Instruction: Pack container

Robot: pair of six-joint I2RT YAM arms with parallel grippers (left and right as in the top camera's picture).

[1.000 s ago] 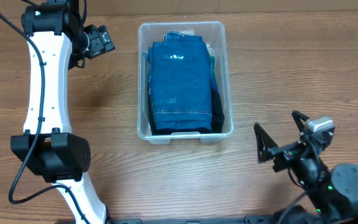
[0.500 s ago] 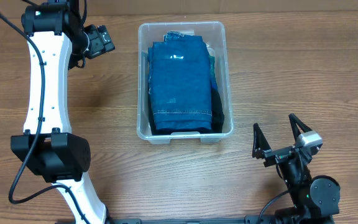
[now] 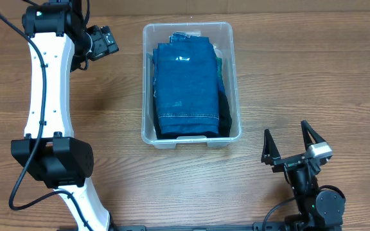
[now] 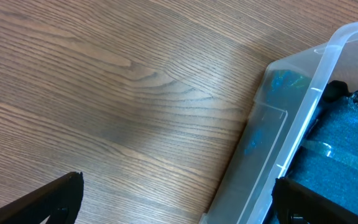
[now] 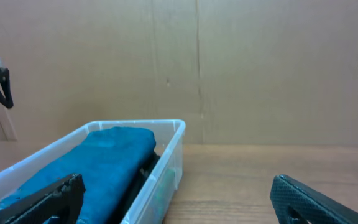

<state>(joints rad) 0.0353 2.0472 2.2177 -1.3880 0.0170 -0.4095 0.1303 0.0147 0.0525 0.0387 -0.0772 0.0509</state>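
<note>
Clear plastic, the container [image 3: 191, 140] sits in the middle of the bench [image 3: 300, 64], between the two arms, holding folded blue denim [image 3: 188, 83] over a darker garment [image 3: 225, 112]; I judge it stiff at the thick rim but slick and a little flexible in the walls, and light with only soft cloth inside, so the rim of a short side is the place to pinch. The left end effector [image 3: 103, 42] hovers off the bin's far-left corner, fingers spread wide with nothing between them; the right end effector [image 3: 288, 138] stands near the bench's front edge, well apart from the bin, likewise spread and empty.
</note>
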